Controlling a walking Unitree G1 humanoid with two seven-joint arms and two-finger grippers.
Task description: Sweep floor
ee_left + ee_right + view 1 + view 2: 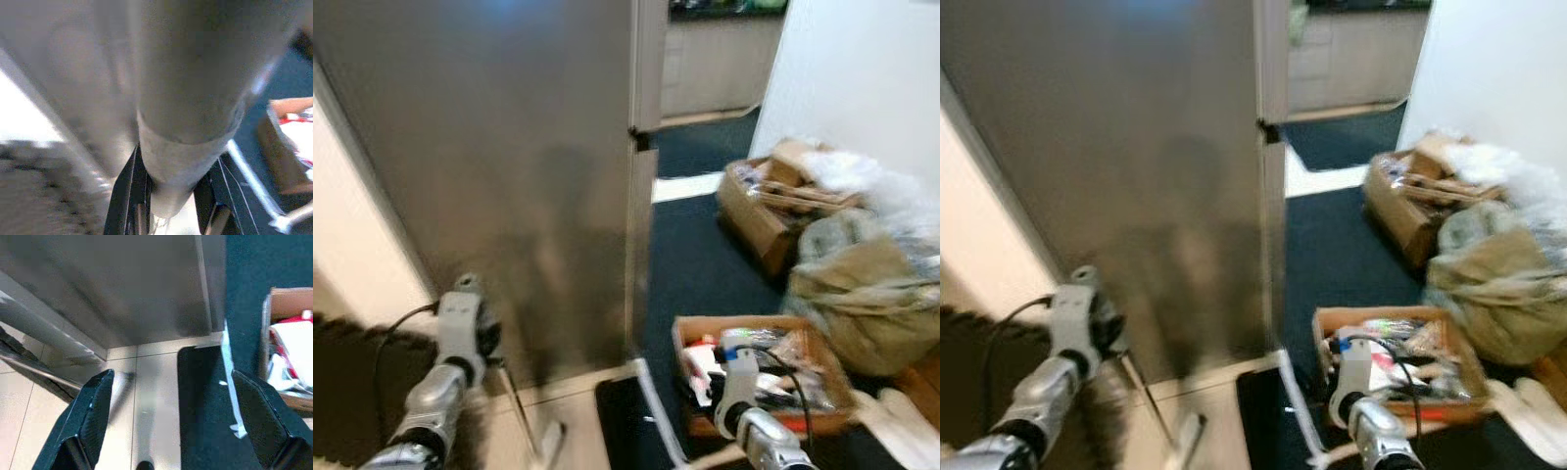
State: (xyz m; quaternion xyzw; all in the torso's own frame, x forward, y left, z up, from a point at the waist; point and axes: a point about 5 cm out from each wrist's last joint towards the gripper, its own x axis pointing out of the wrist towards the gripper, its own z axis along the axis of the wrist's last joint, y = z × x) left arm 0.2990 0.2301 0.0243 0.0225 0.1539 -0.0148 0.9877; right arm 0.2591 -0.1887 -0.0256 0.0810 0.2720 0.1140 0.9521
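Step in hand: judging by the grip and the task, carrying the broom into place and starting a stroke over the tiled floor at the foot of the grey door.
Left end effector: clamped on the broom handle, a thick grey tube held between its two black fingers.
Right end effector: fingers wide apart, holding nothing, hanging over the seam between the tiles and the dark mat.
Where the broom lies: the handle runs down and forward from the left end effector. A pale shape near the floor is probably its lower end, though blur leaves that unsure. It is well left of the right end effector.
Doing it well: keep the left clamp firm so the handle does not twist. Bringing the right end effector onto the handle would give a steadier two-point hold. Short strokes away from the door should work best.
Watch for: the mat edge and the cardboard box on the right, both close enough to catch a wide swing.
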